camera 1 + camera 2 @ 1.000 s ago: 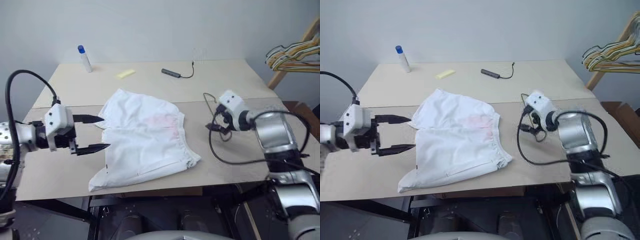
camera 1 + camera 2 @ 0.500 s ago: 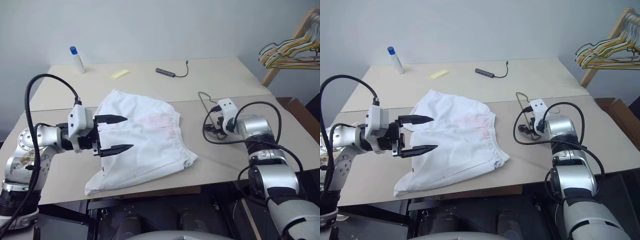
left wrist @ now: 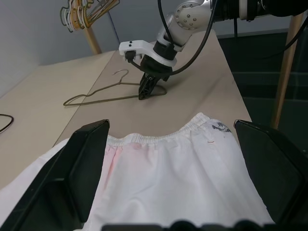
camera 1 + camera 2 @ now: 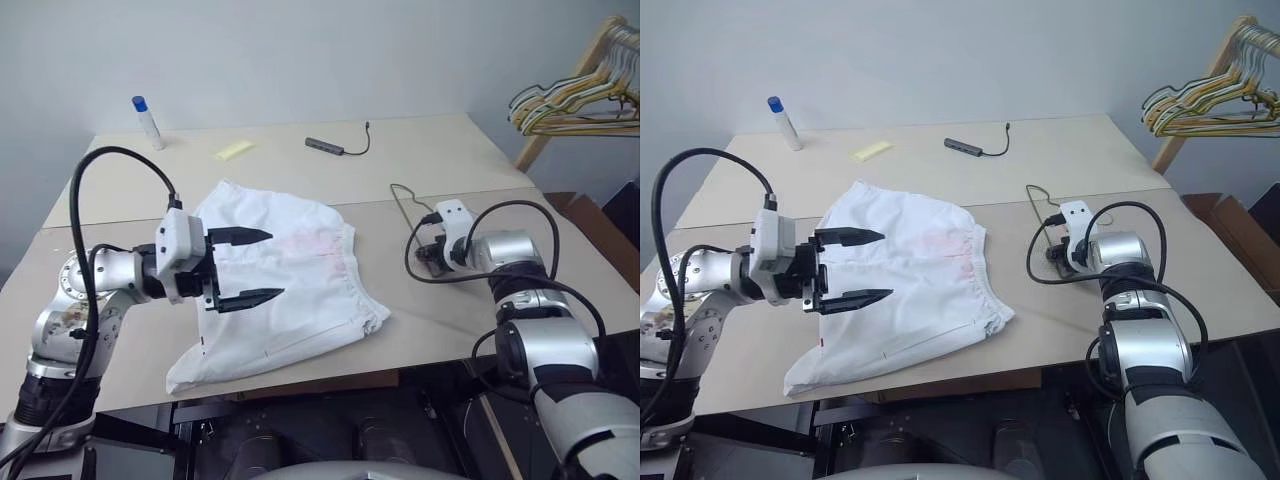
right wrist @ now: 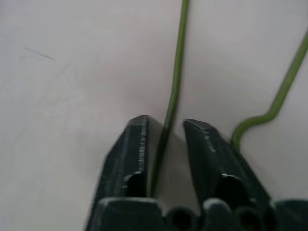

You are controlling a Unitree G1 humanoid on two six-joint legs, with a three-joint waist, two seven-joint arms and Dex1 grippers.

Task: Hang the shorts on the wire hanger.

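Across the beige desk (image 4: 470, 150) we see the shorts (image 4: 285, 285) spread flat near the front edge, elastic waistband toward our right and a faint pink blotch just inside it. Over the shorts' left part hovers our left hand (image 4: 245, 268), its two black fingers spread wide and pointing toward the waistband, holding nothing. To the right of the shorts, apart from them, the wire hanger (image 3: 113, 91) lies flat on the desk with its hook toward the right. Our right hand (image 5: 164, 149) is tipped down onto it, the fingers drawn close on either side of one thin wire of the hanger, closing on it, the tips against the desk. Along the far edge sit a white bottle with a blue cap (image 4: 146, 121), a yellow slip (image 4: 233, 149) and a small dark adapter with a cable (image 4: 330, 147). Beyond the desk's right corner a bunch of hangers (image 4: 570, 100) hangs on a wooden rack.
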